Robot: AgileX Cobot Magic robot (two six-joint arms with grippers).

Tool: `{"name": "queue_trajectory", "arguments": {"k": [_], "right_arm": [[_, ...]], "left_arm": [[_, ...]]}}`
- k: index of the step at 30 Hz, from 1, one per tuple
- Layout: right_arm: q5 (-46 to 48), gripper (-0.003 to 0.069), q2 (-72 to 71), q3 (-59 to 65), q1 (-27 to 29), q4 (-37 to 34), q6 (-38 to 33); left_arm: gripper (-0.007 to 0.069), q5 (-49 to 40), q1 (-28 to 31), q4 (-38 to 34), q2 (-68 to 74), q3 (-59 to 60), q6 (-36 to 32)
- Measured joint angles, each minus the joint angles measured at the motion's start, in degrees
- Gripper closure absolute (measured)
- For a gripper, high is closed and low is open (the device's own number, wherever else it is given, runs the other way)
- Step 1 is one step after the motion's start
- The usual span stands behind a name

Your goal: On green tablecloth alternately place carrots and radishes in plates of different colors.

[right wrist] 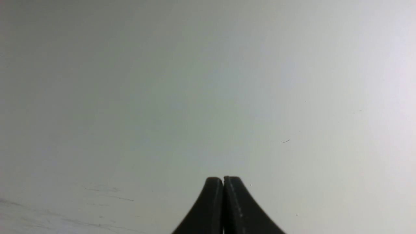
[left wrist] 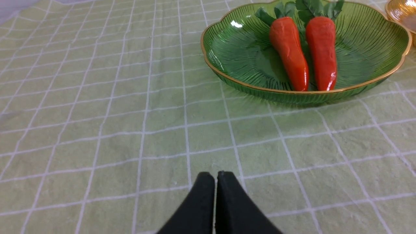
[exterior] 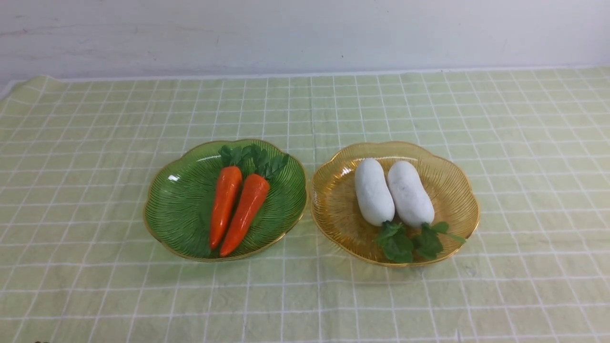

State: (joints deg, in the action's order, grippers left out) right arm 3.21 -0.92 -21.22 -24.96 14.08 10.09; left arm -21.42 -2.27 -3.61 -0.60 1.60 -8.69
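Two orange carrots (exterior: 237, 210) (left wrist: 304, 53) lie side by side in the green plate (exterior: 176, 205) (left wrist: 234, 52), leafy tops toward the wall. Two white radishes (exterior: 393, 193) lie side by side in the amber-yellow plate (exterior: 455, 190), leaves toward me. Both plates rest on the green tablecloth (exterior: 305, 295) (left wrist: 97, 130). My left gripper (left wrist: 216, 174) is shut and empty, low over bare cloth well short of the green plate. My right gripper (right wrist: 223, 178) is shut and empty, facing a plain pale surface. Neither gripper shows in the front view.
A white wall (exterior: 305, 33) runs behind the table's far edge. The amber plate's rim (left wrist: 401, 13) peeks in at the corner of the left wrist view, beside the green plate.
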Motion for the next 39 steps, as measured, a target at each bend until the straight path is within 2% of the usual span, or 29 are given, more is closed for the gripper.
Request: {"name": "queue_trajectory", "arguments": {"k": [26, 31, 33, 39], "right_arm": [[0.0, 0.0673, 0.0, 0.0, 0.0, -0.4, 0.0], [5.46, 0.0673, 0.0, 0.0, 0.0, -9.8, -3.51], [9.32, 0.0673, 0.0, 0.0, 0.0, -14.08, -7.03], [16.73, 0.0673, 0.0, 0.0, 0.0, -16.09, -10.09]], "left_arm": [[0.0632, -0.23, 0.0, 0.0, 0.0, 0.0, 0.07], [0.0632, -0.24, 0.0, 0.0, 0.0, 0.0, 0.07], [0.0632, -0.29, 0.0, 0.0, 0.0, 0.0, 0.07], [0.0632, -0.29, 0.0, 0.0, 0.0, 0.0, 0.07]]}}
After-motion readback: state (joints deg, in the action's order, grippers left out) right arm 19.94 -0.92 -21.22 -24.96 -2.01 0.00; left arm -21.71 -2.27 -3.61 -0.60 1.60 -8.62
